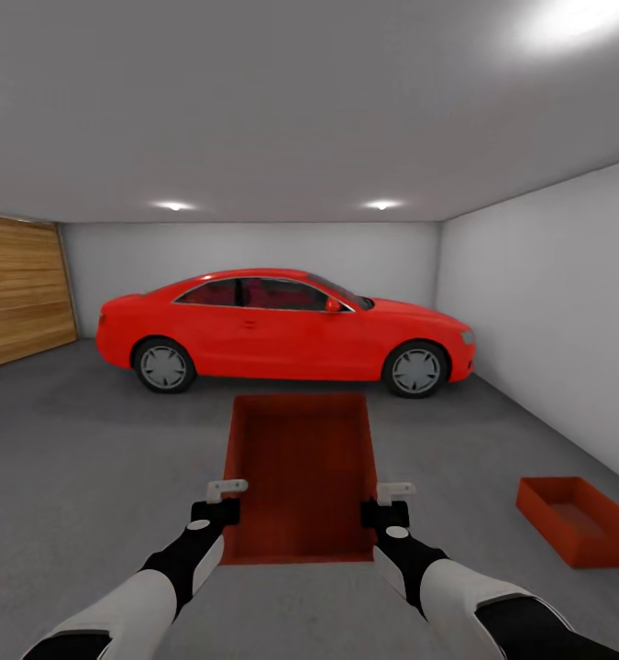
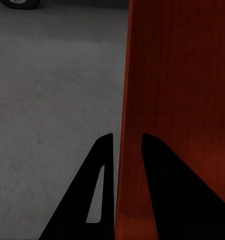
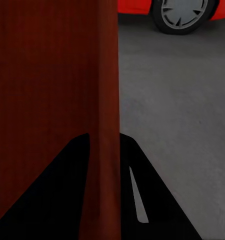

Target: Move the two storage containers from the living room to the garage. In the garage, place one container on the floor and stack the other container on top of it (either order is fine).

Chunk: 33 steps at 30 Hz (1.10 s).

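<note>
I hold one orange-red storage container point(image 1: 298, 467) between both arms, in front of me above the grey garage floor point(image 1: 89, 458). My left gripper point(image 1: 225, 500) is shut on its left wall point(image 2: 123, 150), one finger on each side of the wall. In the same way my right gripper point(image 1: 382, 502) is shut on the right wall point(image 3: 108, 150). The other storage container point(image 1: 580, 519) sits on the floor at the right, near the side wall.
A red car point(image 1: 286, 330) is parked across the garage ahead. A wooden garage door point(image 1: 20, 289) is on the left, a pale wall point(image 1: 547, 312) on the right. Open floor lies between me and the car.
</note>
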Motion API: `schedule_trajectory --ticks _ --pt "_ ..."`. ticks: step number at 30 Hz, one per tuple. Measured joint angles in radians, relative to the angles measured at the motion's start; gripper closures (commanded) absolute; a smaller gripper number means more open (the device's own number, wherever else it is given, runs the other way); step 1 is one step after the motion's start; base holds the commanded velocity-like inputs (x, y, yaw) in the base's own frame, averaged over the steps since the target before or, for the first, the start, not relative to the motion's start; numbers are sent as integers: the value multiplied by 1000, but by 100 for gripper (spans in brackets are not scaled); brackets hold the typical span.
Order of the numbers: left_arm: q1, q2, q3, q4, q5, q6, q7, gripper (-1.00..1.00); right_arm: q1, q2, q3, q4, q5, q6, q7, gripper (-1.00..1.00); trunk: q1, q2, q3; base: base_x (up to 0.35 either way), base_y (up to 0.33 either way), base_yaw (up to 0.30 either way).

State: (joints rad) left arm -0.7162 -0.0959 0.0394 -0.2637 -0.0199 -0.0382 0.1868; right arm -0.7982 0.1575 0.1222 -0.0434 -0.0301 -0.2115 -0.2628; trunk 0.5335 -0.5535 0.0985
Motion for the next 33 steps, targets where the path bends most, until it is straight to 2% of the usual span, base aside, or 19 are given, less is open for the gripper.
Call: schedule_trajectory --ticks 33 --pt "0 0 0 0 0 0 0 100 0 0 0 0 0 0 0 100 0 0 0 321 0 0"
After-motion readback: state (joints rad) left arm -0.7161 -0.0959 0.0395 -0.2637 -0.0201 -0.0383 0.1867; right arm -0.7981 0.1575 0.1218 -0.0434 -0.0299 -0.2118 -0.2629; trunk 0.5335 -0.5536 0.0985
